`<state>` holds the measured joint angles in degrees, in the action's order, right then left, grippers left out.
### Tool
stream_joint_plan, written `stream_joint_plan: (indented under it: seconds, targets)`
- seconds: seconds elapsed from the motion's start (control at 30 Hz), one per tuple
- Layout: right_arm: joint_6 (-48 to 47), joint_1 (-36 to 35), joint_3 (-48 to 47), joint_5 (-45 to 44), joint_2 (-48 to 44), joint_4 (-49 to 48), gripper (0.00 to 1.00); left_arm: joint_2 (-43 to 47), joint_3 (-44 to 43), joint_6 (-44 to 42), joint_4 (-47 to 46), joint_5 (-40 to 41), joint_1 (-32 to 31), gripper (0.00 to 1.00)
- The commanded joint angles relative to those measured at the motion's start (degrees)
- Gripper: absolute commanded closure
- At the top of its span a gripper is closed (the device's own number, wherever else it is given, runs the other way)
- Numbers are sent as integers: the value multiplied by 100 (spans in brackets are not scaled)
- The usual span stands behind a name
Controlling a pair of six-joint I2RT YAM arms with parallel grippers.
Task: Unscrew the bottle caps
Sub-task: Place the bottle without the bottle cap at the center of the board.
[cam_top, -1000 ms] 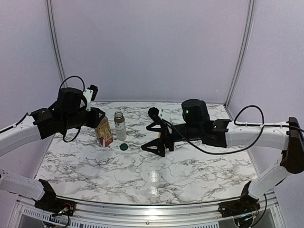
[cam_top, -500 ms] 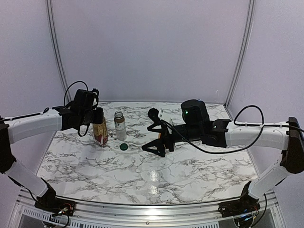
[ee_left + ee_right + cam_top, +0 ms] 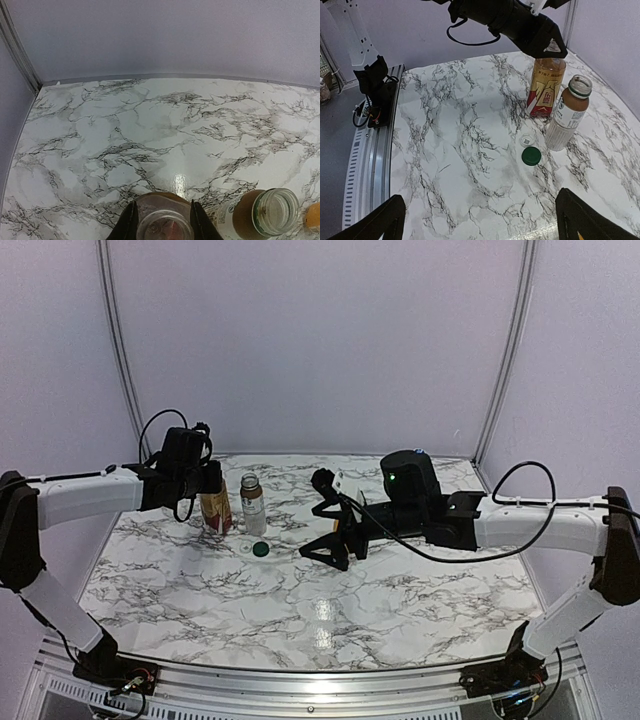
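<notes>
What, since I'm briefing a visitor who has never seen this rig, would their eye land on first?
Probably the left gripper, clamped on the top of the red-labelled tea bottle at the left rear of the table. Beside it stands an uncapped white-labelled bottle, with a dark green cap lying in front of it. The right gripper hangs wide open to their right.

Left arm, right arm: white tubular links, black joint housings, looping black cables. Black bases at 7 and 5 o'clock. Right arm: small green light on wrist housing; black angular right tool.
</notes>
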<state>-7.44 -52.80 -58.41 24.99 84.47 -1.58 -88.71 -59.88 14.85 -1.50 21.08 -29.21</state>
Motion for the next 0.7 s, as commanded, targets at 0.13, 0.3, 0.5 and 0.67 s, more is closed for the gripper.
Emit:
stream_joint_plan:
  seconds: [0.13, 0.3, 0.5, 0.67]
  targets:
    - [-38, -33, -109, -39, 78, 62, 1, -147, 93, 244, -246, -256, 208, 72]
    - [-14, -36, -94, -38, 70, 54, 1, -58, 158, 242, -246, -336, 266, 54]
    - [39, -36, -76, -3, 66, 44, 2, 182, 246, 207, -148, -395, 293, 19]
    - [79, -36, -39, -7, 35, 28, 2, 731, 623, 391, -55, -552, 289, 1]
